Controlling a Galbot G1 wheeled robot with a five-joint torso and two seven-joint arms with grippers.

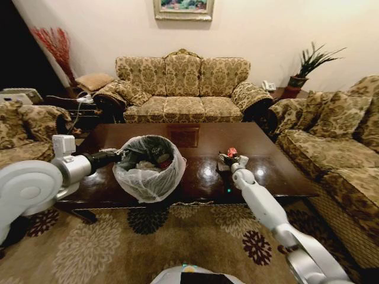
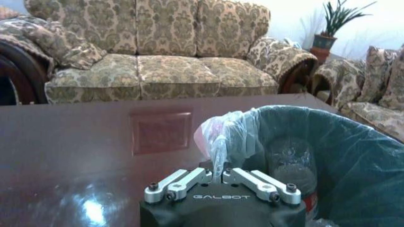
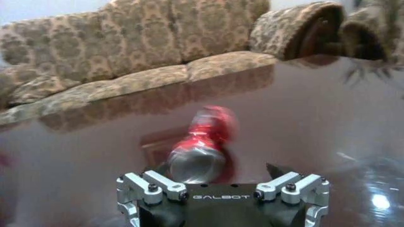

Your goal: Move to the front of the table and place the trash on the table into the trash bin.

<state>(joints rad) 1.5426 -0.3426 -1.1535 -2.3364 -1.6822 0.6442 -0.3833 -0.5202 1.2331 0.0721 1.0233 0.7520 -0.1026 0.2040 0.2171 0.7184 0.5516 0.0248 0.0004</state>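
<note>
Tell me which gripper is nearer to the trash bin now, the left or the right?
The left. The left gripper is shut on the trash bin liner at its rim. The right gripper is apart from it, open around a red item on the table.

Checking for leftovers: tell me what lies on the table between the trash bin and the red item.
Bare table in the head view, between trash bin and red item.

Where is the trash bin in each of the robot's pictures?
Head view: the trash bin stands on the table, left of centre, beside the left gripper.
Left wrist view: its lined rim rises just past that gripper.
Right wrist view: not in it.
Shared landmark: the floral sofa behind the table.
</note>
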